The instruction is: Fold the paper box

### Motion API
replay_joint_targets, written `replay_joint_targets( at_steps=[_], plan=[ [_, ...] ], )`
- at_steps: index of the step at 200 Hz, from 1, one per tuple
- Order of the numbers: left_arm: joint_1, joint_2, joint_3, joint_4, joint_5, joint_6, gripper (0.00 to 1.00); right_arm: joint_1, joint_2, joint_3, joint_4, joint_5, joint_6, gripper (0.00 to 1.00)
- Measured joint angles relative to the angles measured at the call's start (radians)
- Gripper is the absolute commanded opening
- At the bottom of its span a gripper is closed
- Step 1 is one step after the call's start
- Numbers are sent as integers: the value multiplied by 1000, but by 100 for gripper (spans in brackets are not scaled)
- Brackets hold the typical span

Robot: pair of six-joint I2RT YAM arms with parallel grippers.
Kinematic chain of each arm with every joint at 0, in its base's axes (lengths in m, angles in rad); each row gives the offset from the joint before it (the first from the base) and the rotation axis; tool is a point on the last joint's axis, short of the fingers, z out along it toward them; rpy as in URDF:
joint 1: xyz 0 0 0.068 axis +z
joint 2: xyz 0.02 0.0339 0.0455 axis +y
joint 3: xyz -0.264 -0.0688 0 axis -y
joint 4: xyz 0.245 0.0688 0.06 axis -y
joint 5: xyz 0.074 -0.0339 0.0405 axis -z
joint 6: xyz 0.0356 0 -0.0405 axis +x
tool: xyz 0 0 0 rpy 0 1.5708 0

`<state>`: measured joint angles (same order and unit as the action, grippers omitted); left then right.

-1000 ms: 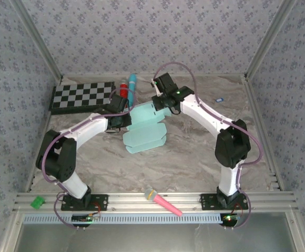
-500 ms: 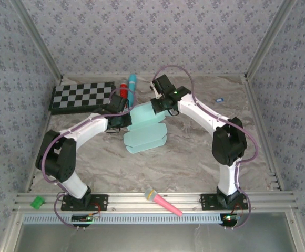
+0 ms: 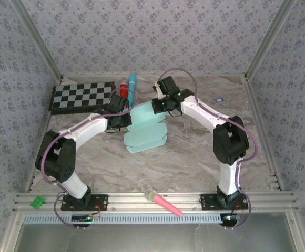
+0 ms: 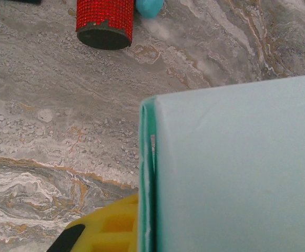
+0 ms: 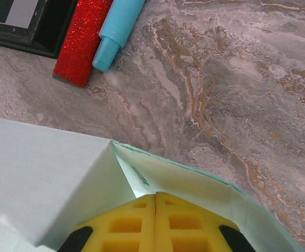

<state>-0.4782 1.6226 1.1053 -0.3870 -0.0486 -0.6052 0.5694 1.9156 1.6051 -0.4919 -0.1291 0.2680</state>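
From above, the paper box [image 3: 144, 131] lay near the middle of the marble surface [image 3: 194, 157], a bit toward the far side. Its back part stood up and its round-edged flaps lay flat in front. The left hand [image 3: 126, 122] was at the box's left edge. The right hand [image 3: 158, 107] was at its far right corner. A checkerboard [image 3: 81, 96] sat in the far left corner, not far from the box. A red tube [image 3: 123, 90] and a blue tube [image 3: 132, 85] lay side by side just behind the box, between the two hands. There was lots of bare room in front of the box and off to the right. A pink thing [image 3: 163, 202] lay on the front rail.

In the left wrist view, a tall wall of the box took up the right side. Its thin edge ran straight up and down. One yellow pad [image 4: 110, 228] pressed against that edge from the left, so the left hand was nipping the card, almost fully closed. The red tube's end was near the top, with bare marble between it and the box.

In the right wrist view, the two yellow pads [image 5: 126, 226] were squeezed tight together with no card seen between them. They poked into the corner where a white panel met a mint flap. Past the flap's edge the marble was bare out to the tubes and the checkerboard corner.
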Motion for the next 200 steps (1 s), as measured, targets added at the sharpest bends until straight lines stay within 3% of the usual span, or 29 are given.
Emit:
replay_joint_targets(
  at_steps=[140,200],
  plan=[
    [0,0,0,1,-1,1,0,63,-62,-17,-149,322,-56,0],
    [0,0,0,1,-1,1,0,67,-47,-34,-178,350,-57,0]
  ],
)
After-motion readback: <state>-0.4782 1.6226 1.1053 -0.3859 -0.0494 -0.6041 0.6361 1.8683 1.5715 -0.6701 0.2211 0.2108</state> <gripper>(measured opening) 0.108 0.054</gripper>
